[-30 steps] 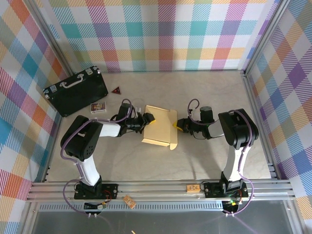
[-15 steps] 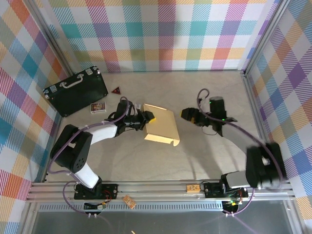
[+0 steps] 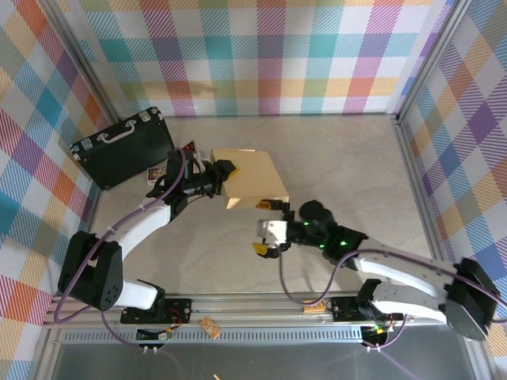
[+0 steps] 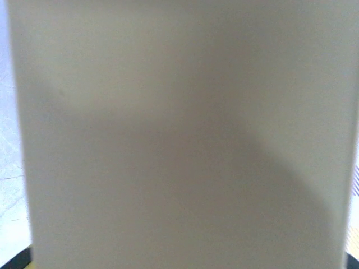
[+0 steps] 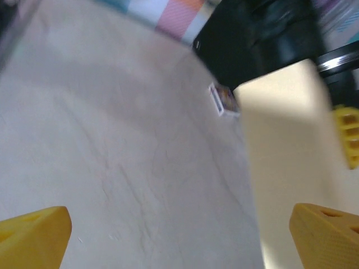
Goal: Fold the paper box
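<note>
folded tan kraft cardboard box [image 3: 252, 178]: clamped at left edge by left gripper [image 3: 225, 170]. right gripper [image 3: 263, 227]: fingers spread apart, positioned near box.

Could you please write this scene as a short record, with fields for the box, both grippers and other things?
paper box: tan side up, shallow rectangle
left gripper: shut on the box's left edge
right gripper: open, by the box's near edge
other things: black case at far left, small card pack beside it
</note>
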